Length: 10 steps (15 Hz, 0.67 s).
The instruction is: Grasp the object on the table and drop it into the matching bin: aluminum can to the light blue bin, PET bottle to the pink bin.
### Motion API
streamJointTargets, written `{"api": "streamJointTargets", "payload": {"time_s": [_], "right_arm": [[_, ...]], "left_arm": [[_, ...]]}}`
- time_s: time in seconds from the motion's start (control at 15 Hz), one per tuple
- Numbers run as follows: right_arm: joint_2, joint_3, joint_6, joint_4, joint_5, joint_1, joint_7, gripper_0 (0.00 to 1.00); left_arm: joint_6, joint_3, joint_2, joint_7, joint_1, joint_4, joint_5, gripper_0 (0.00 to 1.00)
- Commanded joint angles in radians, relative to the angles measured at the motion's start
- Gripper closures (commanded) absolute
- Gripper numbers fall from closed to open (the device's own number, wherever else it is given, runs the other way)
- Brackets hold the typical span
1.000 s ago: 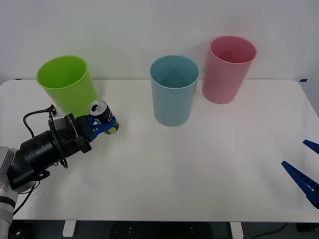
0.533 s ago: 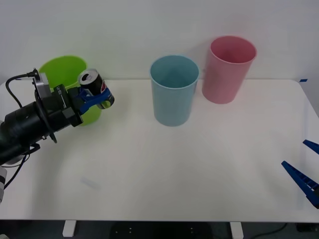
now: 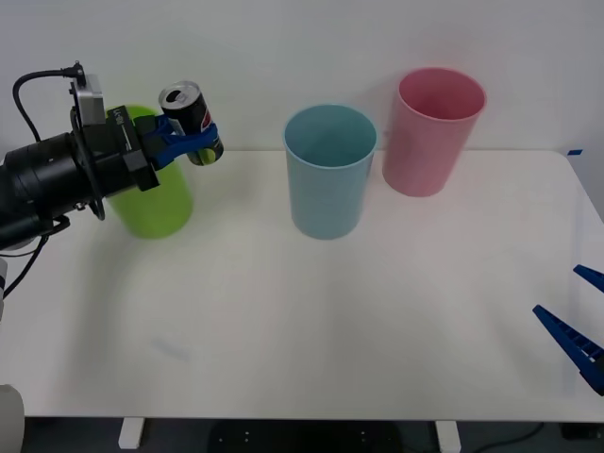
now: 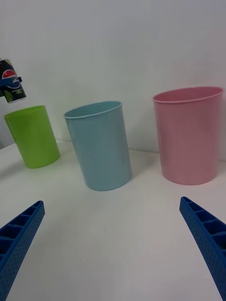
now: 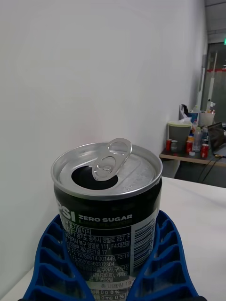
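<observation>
Blue ribbed fingers of the left gripper clamp the small dark aluminum can at upper left, above the lime green plastic tub; the right gripper sits spread wide at lower right.

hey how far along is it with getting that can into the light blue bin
Done: the left gripper has grasped the aluminum can and holds it in the air, off the table, in front of the lime green tub. In hand: the carry, with the can upright. Left: crossing to the light blue bin and dropping it in. The right gripper waits open at the table's near right edge.
</observation>
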<state>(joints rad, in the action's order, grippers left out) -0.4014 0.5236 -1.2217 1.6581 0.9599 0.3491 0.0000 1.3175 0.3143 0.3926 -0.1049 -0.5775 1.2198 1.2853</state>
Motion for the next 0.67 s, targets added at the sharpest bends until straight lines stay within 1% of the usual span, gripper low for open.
{"api": "streamJointTargets", "payload": {"time_s": [0.07, 0.27, 0.53, 0.67], "right_arm": [[0.0, 0.0, 0.0, 0.0, 0.0, 0.0, 0.0, 0.0], [0.0, 0.0, 0.0, 0.0, 0.0, 0.0, 0.0, 0.0], [0.0, 0.0, 0.0, 0.0, 0.0, 0.0, 0.0, 0.0], [0.0, 0.0, 0.0, 0.0, 0.0, 0.0, 0.0, 0.0]], "left_arm": [[-0.014, 0.012, -0.07, -0.033, -0.048, 0.0, 0.1, 0.99], [-0.018, 0.06, -0.167, -0.058, -0.104, 0.0, 0.235, 0.99], [-0.037, 0.077, -0.239, -0.09, -0.165, 0.0, 0.362, 0.99], [-0.043, 0.104, -0.273, -0.108, -0.199, 0.0, 0.442, 0.99]]}}
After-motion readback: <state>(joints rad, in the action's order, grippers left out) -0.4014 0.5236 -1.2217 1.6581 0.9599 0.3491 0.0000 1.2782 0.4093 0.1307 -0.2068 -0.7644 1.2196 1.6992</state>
